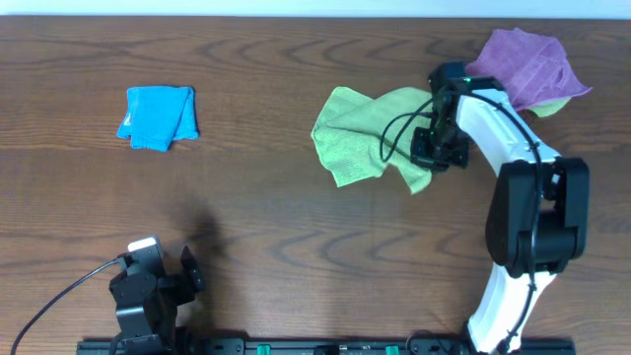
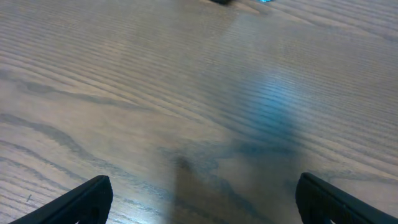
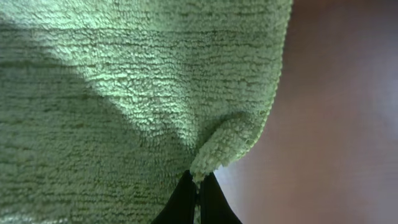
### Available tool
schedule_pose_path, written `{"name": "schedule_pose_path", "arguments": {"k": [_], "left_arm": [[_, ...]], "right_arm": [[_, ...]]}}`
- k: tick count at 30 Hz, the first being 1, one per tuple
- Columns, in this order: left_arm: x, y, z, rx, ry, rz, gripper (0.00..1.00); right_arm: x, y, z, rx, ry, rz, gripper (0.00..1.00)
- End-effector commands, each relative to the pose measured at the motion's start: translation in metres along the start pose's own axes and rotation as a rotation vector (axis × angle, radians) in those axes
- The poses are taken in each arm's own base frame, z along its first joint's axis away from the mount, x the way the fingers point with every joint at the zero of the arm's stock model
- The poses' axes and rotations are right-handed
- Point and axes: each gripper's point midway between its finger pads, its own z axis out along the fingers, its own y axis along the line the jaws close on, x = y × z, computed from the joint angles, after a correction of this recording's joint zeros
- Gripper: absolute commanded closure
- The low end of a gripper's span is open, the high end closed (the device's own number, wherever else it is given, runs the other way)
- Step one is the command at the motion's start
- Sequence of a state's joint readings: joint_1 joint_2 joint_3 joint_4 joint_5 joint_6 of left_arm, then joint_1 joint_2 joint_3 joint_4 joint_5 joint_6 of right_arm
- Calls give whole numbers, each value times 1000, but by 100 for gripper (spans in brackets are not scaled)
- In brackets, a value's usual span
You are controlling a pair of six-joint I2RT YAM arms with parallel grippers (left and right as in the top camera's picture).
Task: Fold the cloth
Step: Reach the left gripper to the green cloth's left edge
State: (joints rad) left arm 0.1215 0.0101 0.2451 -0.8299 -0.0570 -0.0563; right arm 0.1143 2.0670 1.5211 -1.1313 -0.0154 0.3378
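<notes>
Overhead, the lime-green cloth (image 1: 357, 138) lies crumpled right of center on the bench (image 1: 296, 227), beside a purple cloth (image 1: 527, 61); right jaws clamped on its edge, left jaws apart.

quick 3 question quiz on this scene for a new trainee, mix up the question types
1. True or false: the right gripper is shut on an edge of the lime-green cloth.
2. Pick one. The left gripper is: A) open above bare table; B) shut on a cloth; C) out of every view.
3. Fill in: the cloth lying closest to the lime-green one is ___.
Key: 1 true; 2 A; 3 the purple cloth.
</notes>
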Motion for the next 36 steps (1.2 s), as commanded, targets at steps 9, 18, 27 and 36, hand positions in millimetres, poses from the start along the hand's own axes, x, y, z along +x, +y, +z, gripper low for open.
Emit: {"name": "schedule_pose_path", "arguments": {"k": [9,18,27,36], "left_arm": [[18,6,1,-34,66,16,5],[18,6,1,-34,66,16,5],[18,6,1,-34,66,16,5],[18,6,1,-34,66,16,5]], "right_arm": [[16,-48,-14,316,-2,55,94],[12,-44,-51,265,-120,68,42],[41,41,-129,-242,-269,-405,35],[80,85,-142,-278,-279,-641,48]]}}
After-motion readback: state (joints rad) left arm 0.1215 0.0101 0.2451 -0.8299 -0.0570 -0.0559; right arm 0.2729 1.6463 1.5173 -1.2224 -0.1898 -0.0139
